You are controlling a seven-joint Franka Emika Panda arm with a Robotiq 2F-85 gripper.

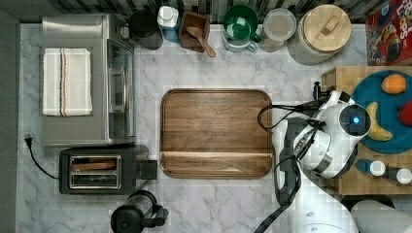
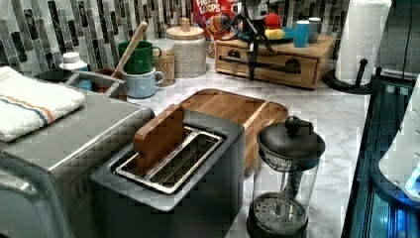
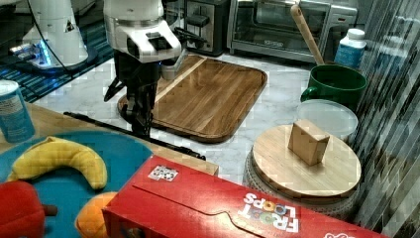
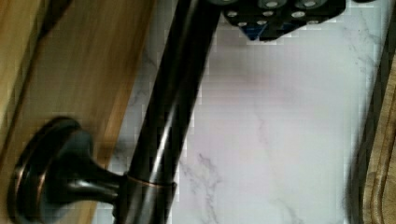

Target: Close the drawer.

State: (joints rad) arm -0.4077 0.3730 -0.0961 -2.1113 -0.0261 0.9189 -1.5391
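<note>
In the left view I see the drawer point(image 2: 270, 64) in the wooden box at the marble surface's point(image 2: 327, 114) far edge, its front flush with the box. The claw point(image 2: 253, 67) hangs at its dark bar handle point(image 2: 262, 63). The wrist view brings that handle point(image 4: 173, 107) and its round mount close. I cannot tell whether the claw grips it.

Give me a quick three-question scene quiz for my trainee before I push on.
1. True or false: the gripper is at the drawer's dark bar handle.
2. What lies on the blue plate? A banana, B spoon, C mug.
3. Which appliance has the folded towel on top?
Key: 1 true; 2 A; 3 the toaster oven.
</note>
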